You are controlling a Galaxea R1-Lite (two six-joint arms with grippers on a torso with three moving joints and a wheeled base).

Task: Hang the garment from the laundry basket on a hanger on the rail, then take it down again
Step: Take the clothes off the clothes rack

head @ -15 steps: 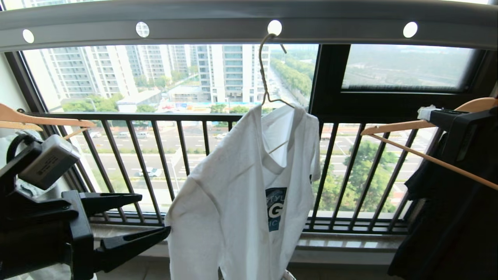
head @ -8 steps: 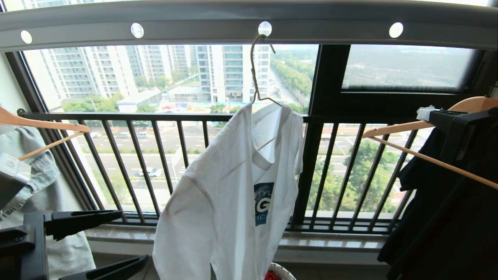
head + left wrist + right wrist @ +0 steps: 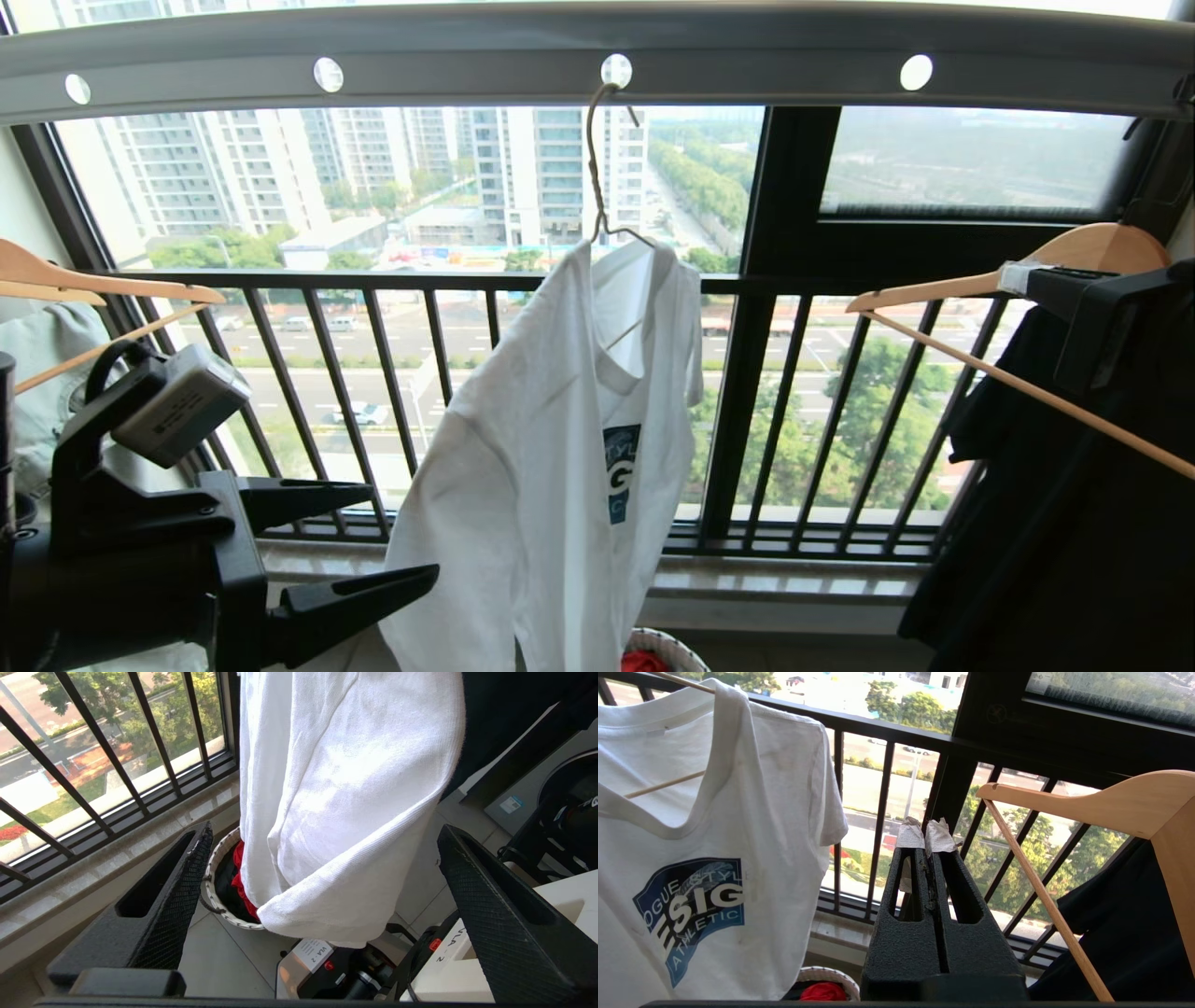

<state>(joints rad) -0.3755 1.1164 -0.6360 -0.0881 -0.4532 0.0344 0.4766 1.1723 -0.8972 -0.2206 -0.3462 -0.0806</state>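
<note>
The garment [image 3: 560, 448], a white T-shirt with a blue chest print, hangs on the thin wire hanger [image 3: 595, 177]. The hanger's hook sits in a hole of the grey rail [image 3: 467, 56]. My left gripper [image 3: 401, 532] is open at the lower left, its fingertips right beside the shirt's left edge. In the left wrist view the shirt's lower fold [image 3: 345, 788] hangs ahead of the wide-open left gripper [image 3: 324, 830], with nothing held. The laundry basket [image 3: 217, 877] stands on the floor under the shirt. My right gripper [image 3: 1013, 277] is shut and empty at the right, also seen as the right gripper [image 3: 924, 835].
A wooden hanger [image 3: 943, 294] with a black shirt [image 3: 1055, 523] hangs right by my right gripper. Another wooden hanger [image 3: 112, 285] with a pale garment [image 3: 47, 345] is at the left. The black window railing [image 3: 373, 280] and sill lie behind. A red cloth [image 3: 238, 863] lies in the basket.
The white shirt has shifted a little to the left. My left gripper dipped low, then came back up, still open and slightly nearer the shirt. The right gripper has stayed put.
</note>
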